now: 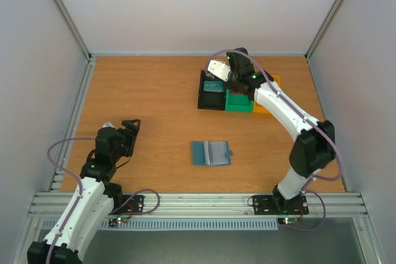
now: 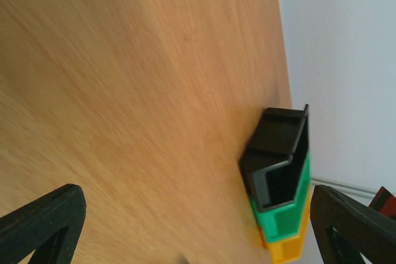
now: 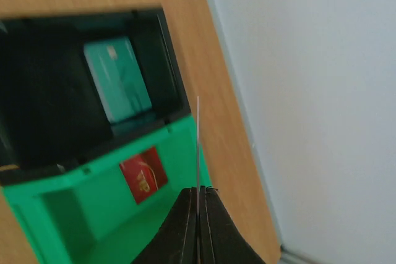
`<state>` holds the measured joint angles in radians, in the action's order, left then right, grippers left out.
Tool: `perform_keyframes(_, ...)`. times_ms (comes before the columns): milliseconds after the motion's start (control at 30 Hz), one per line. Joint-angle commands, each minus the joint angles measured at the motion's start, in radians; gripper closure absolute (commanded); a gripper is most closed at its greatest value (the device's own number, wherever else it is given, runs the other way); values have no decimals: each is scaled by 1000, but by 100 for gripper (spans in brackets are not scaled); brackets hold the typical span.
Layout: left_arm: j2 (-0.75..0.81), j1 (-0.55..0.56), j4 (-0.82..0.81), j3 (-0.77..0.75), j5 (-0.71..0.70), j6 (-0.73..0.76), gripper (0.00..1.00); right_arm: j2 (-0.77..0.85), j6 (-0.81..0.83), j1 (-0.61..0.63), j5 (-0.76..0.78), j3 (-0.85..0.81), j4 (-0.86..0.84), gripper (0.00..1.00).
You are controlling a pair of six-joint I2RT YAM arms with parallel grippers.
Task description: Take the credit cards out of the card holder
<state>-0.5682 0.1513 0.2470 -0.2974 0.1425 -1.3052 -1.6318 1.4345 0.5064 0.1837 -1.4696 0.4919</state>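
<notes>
Your right gripper [image 3: 198, 195] pinches a credit card [image 3: 198, 137] edge-on high above the green bin [image 3: 80, 214], probably to drop it in, while the open card holder [image 1: 211, 153] lies well apart from that bin and your left gripper [image 2: 197, 193] stands spread.

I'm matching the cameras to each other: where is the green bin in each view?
Top external: green bin at the table's far side, right of centre.
Left wrist: green bin at lower right.
Right wrist: green bin at lower left.
Shared landmark: the black bin adjoining it.
</notes>
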Motion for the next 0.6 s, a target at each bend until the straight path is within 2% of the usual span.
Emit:
perform_keyframes(0, 47, -8, -18, 36, -115, 112, 1, -168, 1, -97, 83, -139, 195, 99)
perform_keyframes(100, 80, -9, -66, 51, -151, 202, 1, -281, 23, -148, 89, -230, 215, 99)
perform_keyframes(300, 123, -9, -118, 52, -238, 413, 0, -404, 128, -179, 91, -291, 164, 99)
perform_keyframes(567, 98, -9, -112, 61, -227, 399, 1, -480, 194, -186, 118, -294, 177, 99)
